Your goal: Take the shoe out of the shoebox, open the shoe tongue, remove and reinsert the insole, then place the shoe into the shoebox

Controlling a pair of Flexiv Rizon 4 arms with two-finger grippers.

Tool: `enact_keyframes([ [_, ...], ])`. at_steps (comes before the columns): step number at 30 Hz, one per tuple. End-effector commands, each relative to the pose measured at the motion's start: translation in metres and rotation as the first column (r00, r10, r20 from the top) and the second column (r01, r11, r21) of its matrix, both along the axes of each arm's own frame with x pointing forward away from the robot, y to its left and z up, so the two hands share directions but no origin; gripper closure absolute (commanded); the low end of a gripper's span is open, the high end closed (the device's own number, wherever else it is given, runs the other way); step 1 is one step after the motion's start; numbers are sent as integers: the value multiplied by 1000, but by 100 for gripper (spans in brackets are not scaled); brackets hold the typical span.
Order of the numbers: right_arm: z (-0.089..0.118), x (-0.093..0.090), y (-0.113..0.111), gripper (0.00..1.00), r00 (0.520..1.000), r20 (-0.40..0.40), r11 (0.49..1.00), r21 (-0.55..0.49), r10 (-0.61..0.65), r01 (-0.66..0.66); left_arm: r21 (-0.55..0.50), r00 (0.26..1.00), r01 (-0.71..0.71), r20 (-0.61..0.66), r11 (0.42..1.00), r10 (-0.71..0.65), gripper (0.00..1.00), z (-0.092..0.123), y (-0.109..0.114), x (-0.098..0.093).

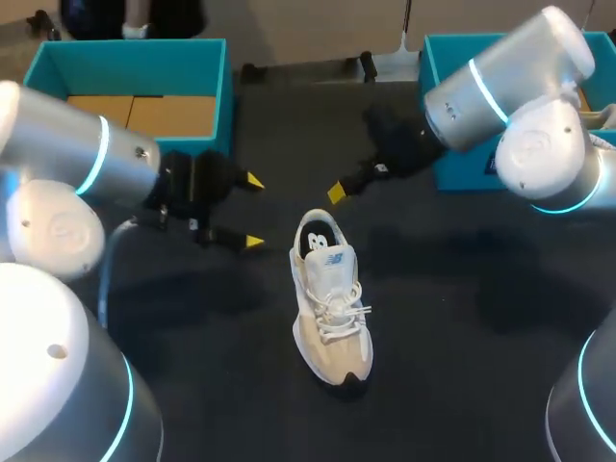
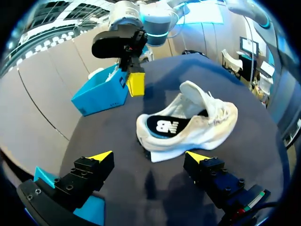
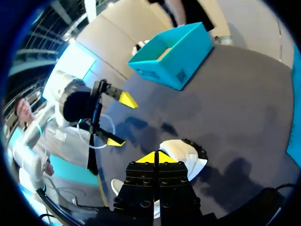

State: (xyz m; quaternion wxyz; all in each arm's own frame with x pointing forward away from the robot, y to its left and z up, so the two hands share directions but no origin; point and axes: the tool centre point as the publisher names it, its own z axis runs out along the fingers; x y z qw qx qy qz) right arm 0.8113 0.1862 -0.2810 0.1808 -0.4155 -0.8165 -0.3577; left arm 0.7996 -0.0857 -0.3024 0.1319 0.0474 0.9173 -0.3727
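One shoe (image 1: 330,298) mid-counter (image 1: 462,298), bare room all round, left box (image 1: 135,45), right box (image 1: 462,170) at far edge, left fingers (image 1: 252,242) spread open, right fingers (image 1: 335,192) closed.

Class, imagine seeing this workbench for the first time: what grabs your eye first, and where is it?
A white and beige laced sneaker sits in the middle of the dark table. Yellow-tipped claws hang near its heel: the left claw open, the right claw shut. An open teal cardboard box stands at the far left corner.
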Motion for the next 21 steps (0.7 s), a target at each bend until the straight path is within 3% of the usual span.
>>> enact_keyframes([
  [1, 2, -14, 0, 100, 996, 32, 994, -71, -80, 82, 38, 999, 33, -13, 999, -33, 0, 33, 35, 1],
  [4, 3, -17, 4, 100, 993, 23, 984, -130, -120, 122, 39, 999, 51, -10, 998, -51, 0, 43, 47, 5],
  [21, 4, -18, 6, 100, 992, 23, 984, -132, -121, 123, 116, 985, 170, 5, 979, -171, 0, 77, 127, 37],
])
